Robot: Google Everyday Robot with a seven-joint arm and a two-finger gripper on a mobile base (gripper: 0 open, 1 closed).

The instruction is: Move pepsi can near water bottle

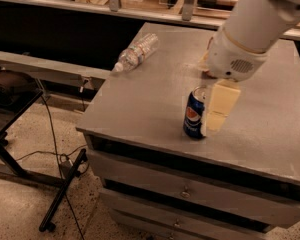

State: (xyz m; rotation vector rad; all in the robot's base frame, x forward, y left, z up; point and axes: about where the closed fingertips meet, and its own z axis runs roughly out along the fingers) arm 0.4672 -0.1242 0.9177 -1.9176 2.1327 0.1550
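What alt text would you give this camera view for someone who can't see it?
The robot's pincer is right beside an upright Pepsi can near the front edge of a grey cabinet top. A clear water bottle lies on its side at the far left corner, apart from the can.

You have the can standing upright, dark blue, near the table's front edge, gripper just beside it. The clear bottle lies on its side, well apart, by the left edge.

Grey cabinet top: pepsi can upright near front (tool just beside), water bottle lying by left edge.
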